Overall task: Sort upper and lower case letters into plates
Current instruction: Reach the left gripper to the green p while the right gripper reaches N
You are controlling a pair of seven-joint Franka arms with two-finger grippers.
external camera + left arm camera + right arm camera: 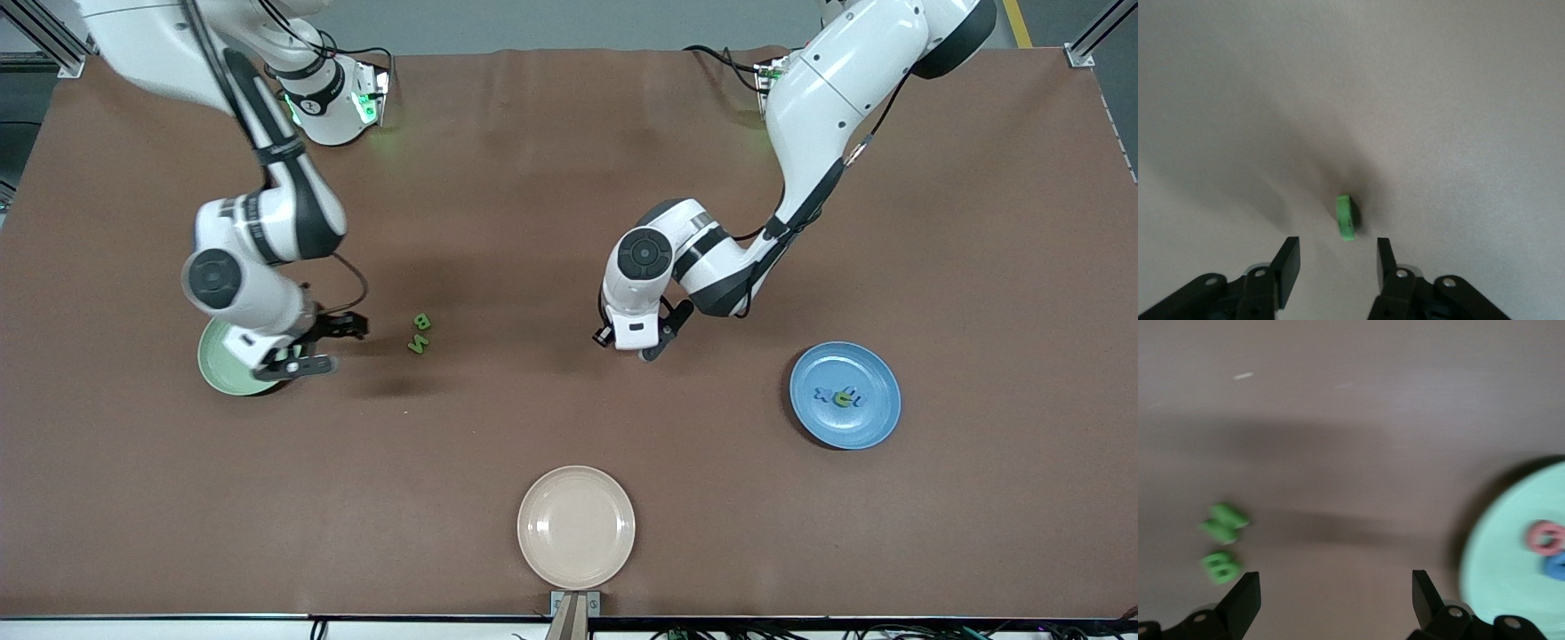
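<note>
The sorting is partway done. A small green letter (1346,217) stands on edge on the bare surface (569,178), near the middle, just ahead of your left hand (1338,257). That hand hangs low over it, fingers apart with nothing between them. The letter's case cannot be read from this angle.

Two more green letters, a B (422,321) and an N (418,343), lie side by side on the surface, near the mint plate (218,364) at the right arm's end. Your right hand (331,345) is over that plate's edge, fingers spread wide and empty. A red letter (1546,537) and a blue letter (1558,565) lie in the mint plate.

The blue plate (876,418), at the left arm's end, holds a small cluster of letters (843,396), seemingly three, though they are hard to separate.

Likely next: lower the left hand until the fingers straddle the upright letter, then close on it. The right hand looks free to take the B or N.

Count: five letters seen singly plus the cluster; two sorting plates; one cream plate (576,526), nearest the camera, with nothing in it.
</note>
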